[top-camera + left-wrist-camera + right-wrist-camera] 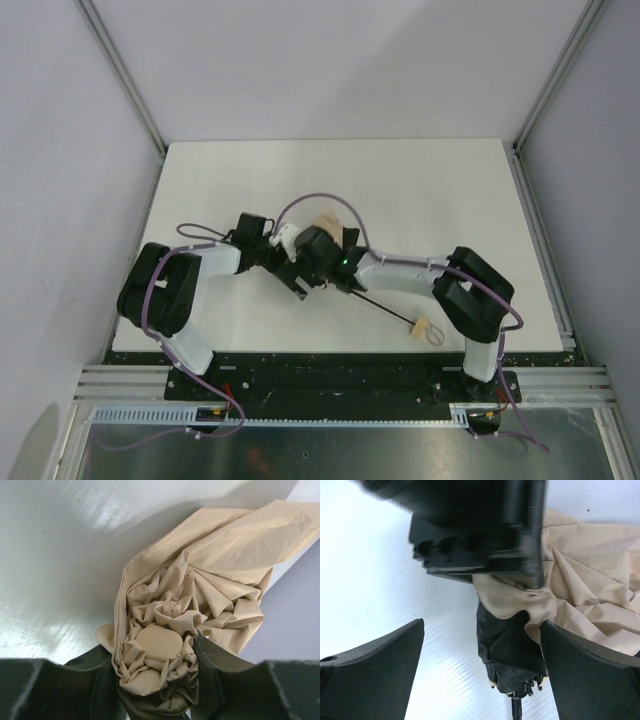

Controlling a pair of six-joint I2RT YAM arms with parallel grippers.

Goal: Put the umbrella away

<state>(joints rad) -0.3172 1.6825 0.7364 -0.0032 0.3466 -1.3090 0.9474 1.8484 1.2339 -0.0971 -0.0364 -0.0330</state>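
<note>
The left claw (156,672) clamps the bunched canopy (215,570) tip of the umbrella (326,222). It lies on the counter (240,175), its shaft (385,309) slanting away from that claw to the handle (421,327). The right claw (482,652) gapes astride the canopy, nearer the shaft.

One compact folding umbrella (215,575) of beige fabric, with one thin black shaft (385,308) and one small tan handle (421,327). Two black-and-white robot arms: left arm (165,290), right arm (470,290). Two black end effectors: left end effector (155,680), right end effector (482,672). One white rectangular tabletop (220,180).
</note>
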